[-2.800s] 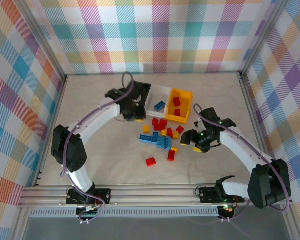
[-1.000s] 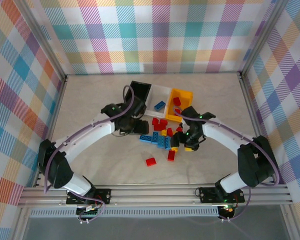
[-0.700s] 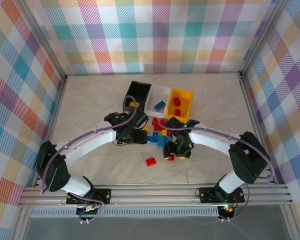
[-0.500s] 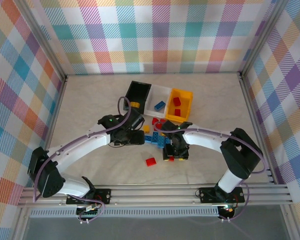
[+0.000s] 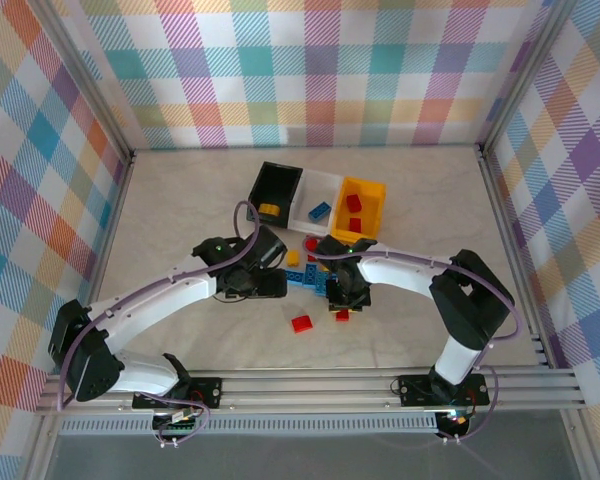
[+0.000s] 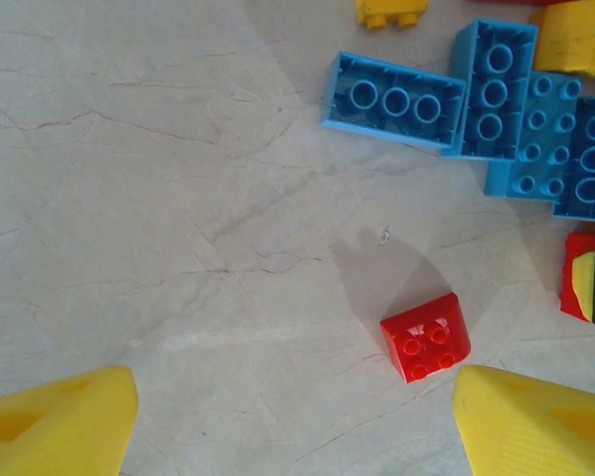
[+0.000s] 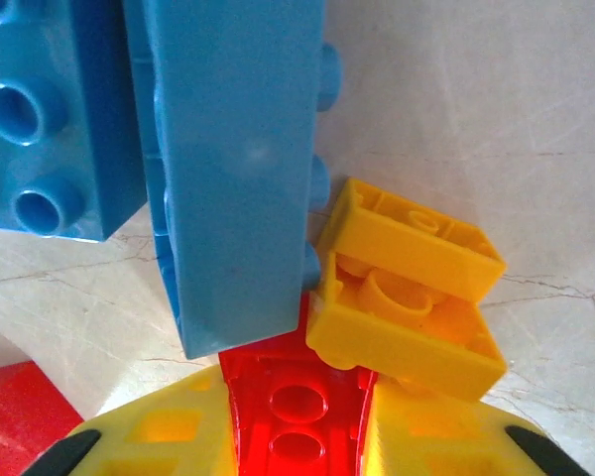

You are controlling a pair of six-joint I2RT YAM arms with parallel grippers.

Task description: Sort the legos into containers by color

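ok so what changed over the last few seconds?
Right gripper swung in from the right to the pile and shut on a red brick. Left gripper pulled back from the black bin toward the pile, open, uncovering a yellow brick inside. White bin, yellow bin and the lone red brick stayed put.

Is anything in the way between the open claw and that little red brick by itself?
Nothing visible. Only bare table lies between the left gripper and the lone red brick; the blue bricks sit beyond it.
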